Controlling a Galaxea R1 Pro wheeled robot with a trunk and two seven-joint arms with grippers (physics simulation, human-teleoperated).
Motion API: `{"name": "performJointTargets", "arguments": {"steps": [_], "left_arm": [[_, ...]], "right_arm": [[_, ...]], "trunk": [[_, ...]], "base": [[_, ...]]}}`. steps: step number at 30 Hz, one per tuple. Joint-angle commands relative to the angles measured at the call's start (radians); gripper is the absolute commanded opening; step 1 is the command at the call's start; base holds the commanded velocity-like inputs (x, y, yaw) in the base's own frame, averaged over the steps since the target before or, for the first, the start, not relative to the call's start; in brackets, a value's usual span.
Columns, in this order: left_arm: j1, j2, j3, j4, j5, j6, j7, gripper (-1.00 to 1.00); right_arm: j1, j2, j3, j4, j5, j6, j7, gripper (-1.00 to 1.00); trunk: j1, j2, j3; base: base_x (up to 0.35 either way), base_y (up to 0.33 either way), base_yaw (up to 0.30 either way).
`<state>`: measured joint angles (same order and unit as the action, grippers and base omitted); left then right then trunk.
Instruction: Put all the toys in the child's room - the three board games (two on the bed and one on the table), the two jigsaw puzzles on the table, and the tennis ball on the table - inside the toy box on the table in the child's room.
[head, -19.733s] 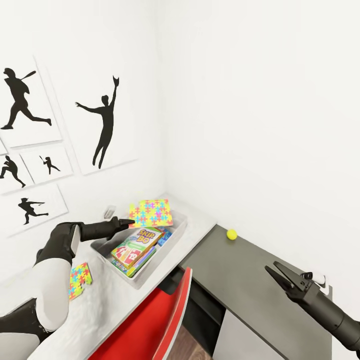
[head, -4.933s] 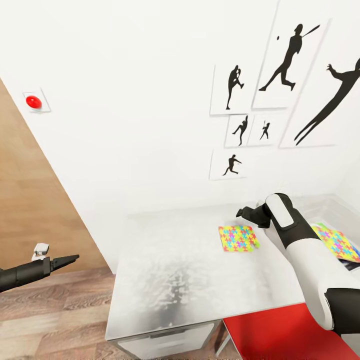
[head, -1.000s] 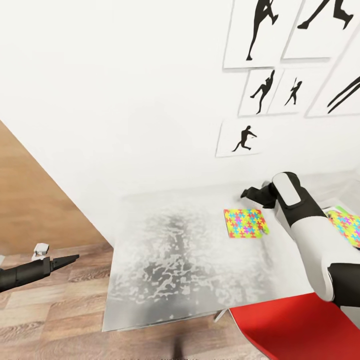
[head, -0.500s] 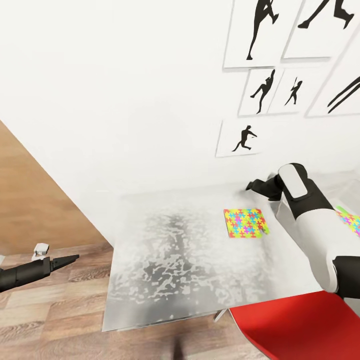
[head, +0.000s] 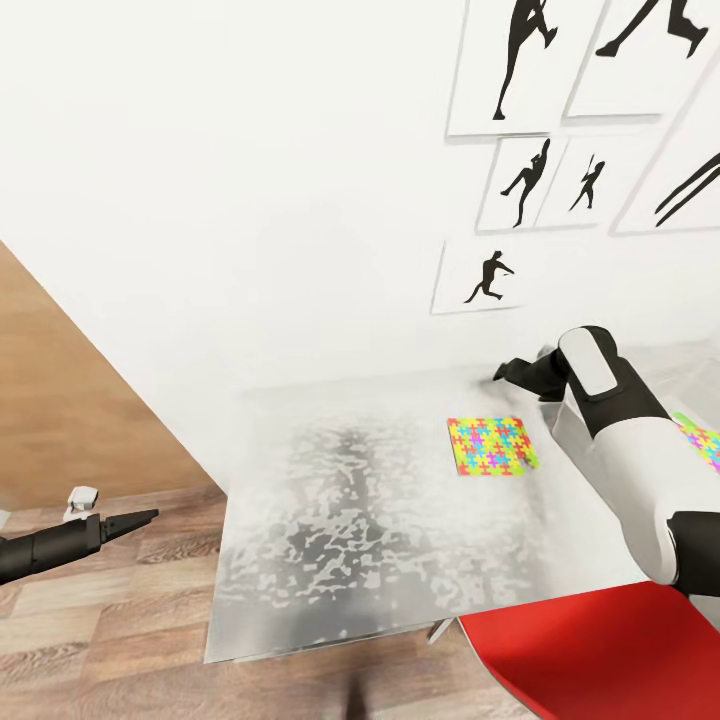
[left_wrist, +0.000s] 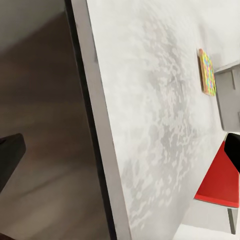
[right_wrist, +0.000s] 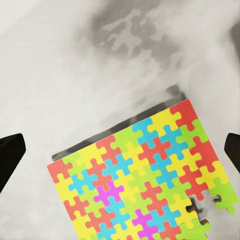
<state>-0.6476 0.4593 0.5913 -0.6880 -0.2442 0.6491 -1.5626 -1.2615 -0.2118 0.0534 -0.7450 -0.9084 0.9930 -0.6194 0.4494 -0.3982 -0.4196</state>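
One jigsaw puzzle (head: 492, 446) lies flat on the light-grey table (head: 350, 520), also seen as a colourful square (right_wrist: 145, 185) with a piece missing at one corner. My right gripper (head: 500, 374) hovers just above its far edge near the wall, open, fingers (right_wrist: 10, 155) wide apart and holding nothing. A strip of the second puzzle (head: 704, 440) shows past my right arm. The toy box (left_wrist: 227, 100) is a grey wall beyond the puzzle (left_wrist: 207, 72). My left gripper (head: 140, 518) hangs open over the floor, left of the table. Board games, tennis ball and bed are out of view.
A red chair (head: 600, 660) stands at the table's near right corner. Black sports-silhouette pictures (head: 485, 277) hang on the white wall behind the table. Wood-plank floor (head: 100, 620) lies left of and in front of the table edge (left_wrist: 95, 140).
A little earlier my right arm rose slightly and drew back toward the wall, and now it holds still; the puzzle stayed put. Earlier, the head view swung left, away from the toy box corner.
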Motion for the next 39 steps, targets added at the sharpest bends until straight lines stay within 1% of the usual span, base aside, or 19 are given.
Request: {"name": "performJointTargets", "arguments": {"steps": [1, 21, 31, 34, 39], "left_arm": [[-0.001, -0.001, 0.004, -0.001, -0.01, 0.011, -0.008, 1.0], [-0.001, -0.001, 0.004, -0.001, -0.01, 0.011, -0.008, 1.0], [-0.001, -0.001, 0.004, -0.001, -0.01, 0.011, -0.008, 1.0], [-0.001, -0.001, 0.004, -0.001, -0.01, 0.011, -0.008, 1.0], [-0.001, -0.001, 0.004, -0.001, -0.01, 0.011, -0.008, 1.0]], "right_arm": [[-0.001, -0.001, 0.005, -0.001, -0.01, 0.001, -0.01, 1.0], [0.001, -0.002, 0.012, 0.022, -0.011, -0.005, -0.01, 1.0], [0.006, -0.009, 0.012, 0.058, -0.01, -0.013, -0.01, 1.0], [0.007, -0.011, 0.013, 0.069, -0.01, -0.028, -0.01, 1.0], [0.008, -0.011, 0.015, 0.116, -0.009, -0.054, -0.009, 1.0]], "trunk": [[0.001, -0.002, -0.002], [0.001, -0.002, -0.002], [0.001, -0.002, -0.002], [0.001, -0.002, -0.002], [0.001, -0.002, -0.004]], "base": [[0.0, 0.0, 0.0], [0.0, 0.0, 0.0], [0.0, 0.0, 0.0], [0.0, 0.0, 0.0], [0.0, 0.0, 0.0]]}}
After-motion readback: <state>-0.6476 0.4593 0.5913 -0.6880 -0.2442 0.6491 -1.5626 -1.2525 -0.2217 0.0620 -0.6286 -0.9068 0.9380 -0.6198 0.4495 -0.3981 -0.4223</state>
